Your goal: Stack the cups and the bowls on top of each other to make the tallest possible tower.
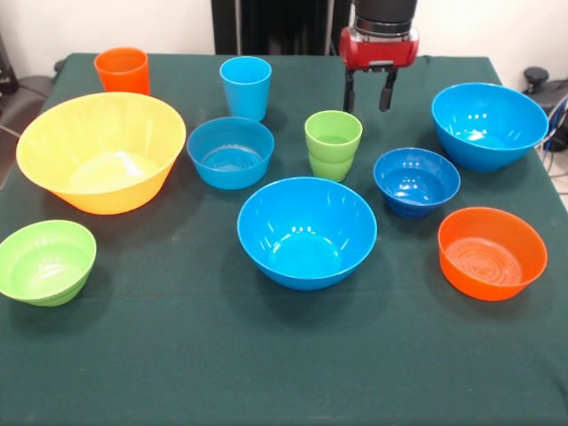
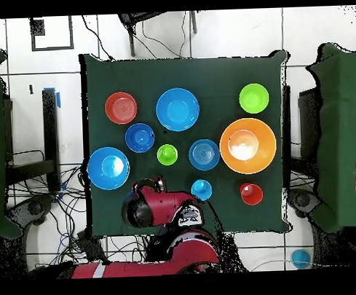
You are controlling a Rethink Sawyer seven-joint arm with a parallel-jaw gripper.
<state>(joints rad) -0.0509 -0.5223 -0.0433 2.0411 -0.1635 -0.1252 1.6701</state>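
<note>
My gripper (image 1: 369,91) hangs open and empty over the table's far side, between the light blue cup (image 1: 245,86) and a large blue bowl (image 1: 489,124). The lime green cup (image 1: 333,144) stands just in front of it. The orange cup (image 1: 122,70) is at the far left. A very large yellow-orange bowl (image 1: 100,151), a medium light blue bowl (image 1: 230,152), a second large blue bowl (image 1: 306,231), a small dark blue bowl (image 1: 416,181), an orange bowl (image 1: 492,252) and a lime green bowl (image 1: 46,261) each stand alone. No tower shows in either view.
A dark green cloth (image 1: 177,355) covers the table. From above, the arm (image 2: 168,212) reaches in over the table's edge, and the gripper (image 2: 149,185) is beside the large blue bowl (image 2: 108,167).
</note>
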